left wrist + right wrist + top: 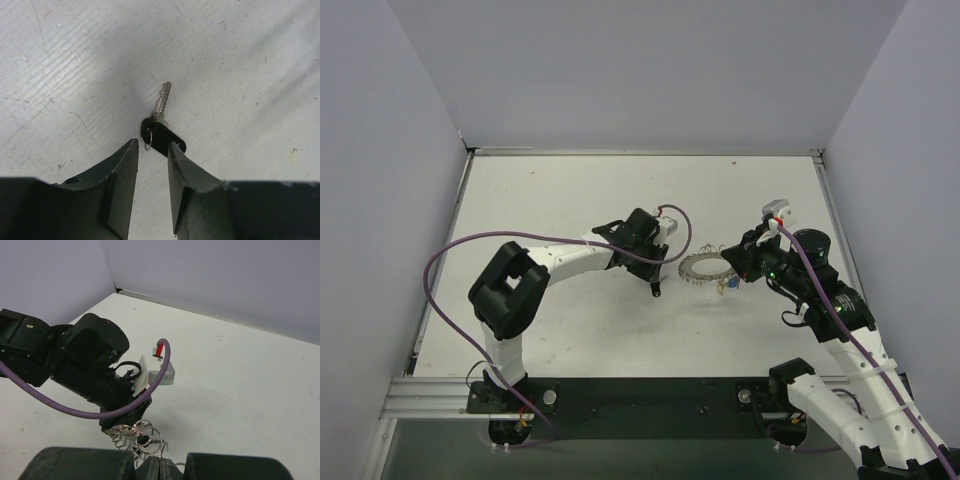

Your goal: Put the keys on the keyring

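Keyring (705, 267) | table (570, 190) centre, pinched in closed right gripper (161, 465) | black-headed key (159, 120) flat on table, left of keyring, at half-open left gripper (153, 145) tips, ungripped | risk: flat key skids when jaws close.

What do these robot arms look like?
The left arm and right arm mix white tube-like links with chunky black joints. A purple cable loops along each to a small white box with a red tip at the wrist. The fingers are dark, wedge-shaped blocks.
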